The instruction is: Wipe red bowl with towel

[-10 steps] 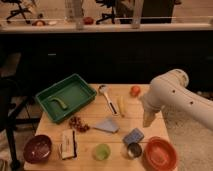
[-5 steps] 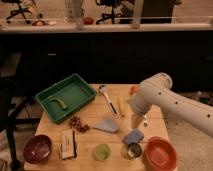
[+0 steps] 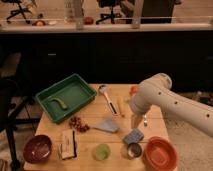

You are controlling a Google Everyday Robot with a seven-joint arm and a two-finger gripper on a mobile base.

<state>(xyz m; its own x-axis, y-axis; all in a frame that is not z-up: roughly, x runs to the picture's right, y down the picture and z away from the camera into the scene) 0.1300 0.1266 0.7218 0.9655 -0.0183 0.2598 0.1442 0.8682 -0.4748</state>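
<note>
Picking up the towel point(image 3: 106, 125) looks like the step in hand, since nothing is being held and the red bowl point(image 3: 160, 152) is sitting unwiped at the table's point(image 3: 90, 159) 5 o'clock corner. The towel is lying flat near the table's middle, a pale wedge just at 3 o'clock of a dark cluster of grapes point(image 3: 78, 124). The gripper point(image 3: 138, 120) is hovering above the tabletop at about 3 o'clock of the towel and apart from it, with its fingers standing apart and empty. To do this well, I judge the claw should be sliding over toward 9 o'clock until it is centred above the cloth, then dropping straight down and pinching a raised fold, because thin fabric lying flat is giving little to bite on. The small dark blue pad point(image 3: 133, 136) is lying right under the claw at its 6 o'clock, with a metal cup point(image 3: 134, 150) beyond it, so the wrong cloth is the closer target and is worth avoiding. The white arm point(image 3: 175, 102) is coming in from the 3 o'clock edge, its bulky joint arching over the table's right side and the wrist pointing nearly straight down.
</note>
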